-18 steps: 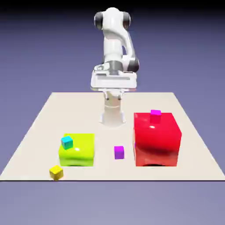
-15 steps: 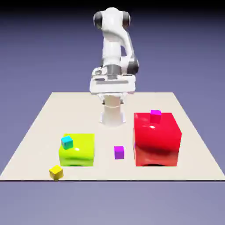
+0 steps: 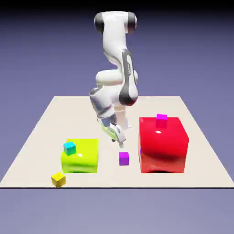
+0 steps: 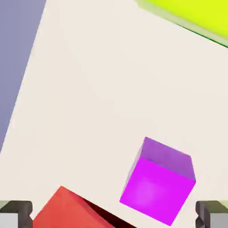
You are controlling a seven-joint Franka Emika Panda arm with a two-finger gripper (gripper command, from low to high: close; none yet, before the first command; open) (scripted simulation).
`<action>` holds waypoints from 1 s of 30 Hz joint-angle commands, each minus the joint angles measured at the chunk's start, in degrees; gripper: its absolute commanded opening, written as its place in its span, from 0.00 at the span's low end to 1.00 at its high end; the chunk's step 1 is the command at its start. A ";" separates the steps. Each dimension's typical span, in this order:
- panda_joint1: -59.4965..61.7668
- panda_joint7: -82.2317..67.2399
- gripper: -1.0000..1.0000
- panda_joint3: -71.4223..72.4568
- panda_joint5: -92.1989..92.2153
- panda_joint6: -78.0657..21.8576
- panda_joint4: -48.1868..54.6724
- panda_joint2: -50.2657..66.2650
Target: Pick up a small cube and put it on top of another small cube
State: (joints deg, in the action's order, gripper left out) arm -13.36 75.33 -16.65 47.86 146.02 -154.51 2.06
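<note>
Bare table [image 3: 45, 132] around violet cube [image 3: 123, 158] — red block [image 3: 163, 145] near.

Exterior view overlooks the whole table [image 3: 41, 132]; hand view looks closely down at it [image 4: 89, 98].

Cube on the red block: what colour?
Pink-magenta cube on the red block; shows only in the exterior view.

The arm [image 3: 119, 75] was glossy white with rounded links, dark grey bands at its joints and a dark stripe along one link. Its two small fingertips [image 4: 16, 211] were grey and blocky.
</note>
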 commanded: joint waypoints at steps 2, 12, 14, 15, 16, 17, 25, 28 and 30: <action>-1.36 3.43 0.50 -1.74 4.99 -2.92 0.68 3.62; -1.25 -8.52 0.00 4.18 22.51 0.27 5.15 17.02; -1.29 -6.69 0.00 3.27 20.02 -0.26 4.50 15.11; -1.33 -4.85 0.00 2.36 17.53 -0.79 3.85 13.21; -1.37 -3.02 0.00 1.45 15.04 -1.32 3.21 11.30; -1.42 -1.19 0.00 0.54 12.55 -1.85 2.56 9.39; 1.23 -4.15 0.00 5.96 4.77 -7.07 7.50 -5.36; 3.96 -5.16 0.00 11.75 3.81 -10.67 10.61 -11.20; 6.69 -0.17 0.00 15.80 2.78 -14.20 10.67 -14.02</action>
State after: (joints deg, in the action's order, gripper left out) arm -6.68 75.05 -0.86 50.81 131.85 -143.83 -11.95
